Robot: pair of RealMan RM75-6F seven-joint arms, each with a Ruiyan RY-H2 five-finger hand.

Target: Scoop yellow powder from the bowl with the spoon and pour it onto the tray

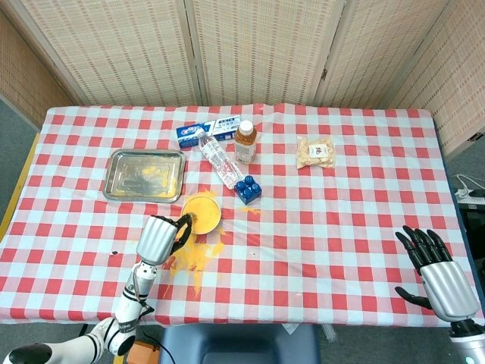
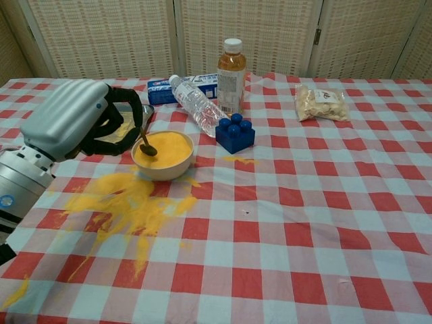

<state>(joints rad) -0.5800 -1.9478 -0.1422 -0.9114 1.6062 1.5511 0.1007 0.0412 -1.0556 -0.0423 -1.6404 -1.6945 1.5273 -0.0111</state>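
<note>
One left hand (image 2: pixel 67 121) gripping spoon (image 2: pixel 146 142), tip in bowl (image 2: pixel 163 164)

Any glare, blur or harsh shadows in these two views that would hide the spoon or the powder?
Head view: even light, sharp, mild glare on the tray, spoon too small to make out. Chest view: the left hand looms large and near, soft shadows only; spoon and bowl read clearly.

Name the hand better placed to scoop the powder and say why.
The left hand. It already holds the spoon, whose tip sits in the bowl, with the tray just beyond. The right hand is open at the right table edge, holding nothing.
</note>
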